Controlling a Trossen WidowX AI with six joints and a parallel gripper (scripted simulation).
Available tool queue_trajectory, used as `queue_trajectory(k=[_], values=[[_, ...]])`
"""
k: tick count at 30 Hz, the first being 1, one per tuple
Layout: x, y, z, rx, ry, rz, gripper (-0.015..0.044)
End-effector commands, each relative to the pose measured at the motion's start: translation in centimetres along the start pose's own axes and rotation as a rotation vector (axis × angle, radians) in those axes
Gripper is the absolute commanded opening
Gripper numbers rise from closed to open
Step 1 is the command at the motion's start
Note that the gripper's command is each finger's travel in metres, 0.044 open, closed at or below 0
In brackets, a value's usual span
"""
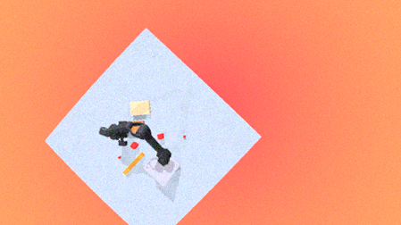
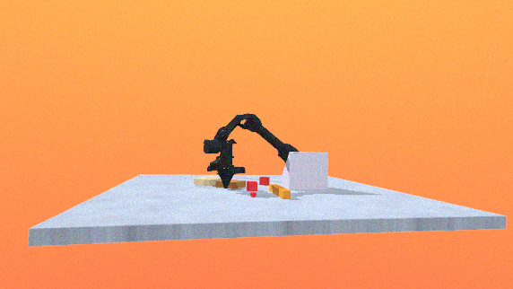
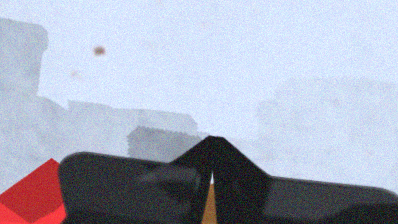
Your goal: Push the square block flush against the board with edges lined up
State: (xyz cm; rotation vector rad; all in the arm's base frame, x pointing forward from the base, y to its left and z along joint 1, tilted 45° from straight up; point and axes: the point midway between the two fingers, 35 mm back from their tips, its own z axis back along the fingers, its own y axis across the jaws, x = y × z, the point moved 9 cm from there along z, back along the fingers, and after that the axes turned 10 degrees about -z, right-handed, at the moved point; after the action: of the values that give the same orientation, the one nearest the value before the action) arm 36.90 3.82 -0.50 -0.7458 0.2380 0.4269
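Pressing fingertips together on nothing, the black gripper [image 2: 225,184] points down at the flat brown square block [image 2: 234,183], beside the pale tan board [image 1: 140,108].

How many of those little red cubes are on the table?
4 that I can see: one beside the arm's elbow, one just below the hand, and two tiny ones farther out. Another could be hidden under the arm.
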Motion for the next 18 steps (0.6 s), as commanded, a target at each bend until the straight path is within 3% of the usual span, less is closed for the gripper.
queue_trajectory(k=[1, 18], values=[[0.7, 0.0, 0.2, -0.002, -0.007, -0.007, 0.0000], [2.5, 0.5, 1.2, -0.002, -0.003, -0.002, 0.0000]])
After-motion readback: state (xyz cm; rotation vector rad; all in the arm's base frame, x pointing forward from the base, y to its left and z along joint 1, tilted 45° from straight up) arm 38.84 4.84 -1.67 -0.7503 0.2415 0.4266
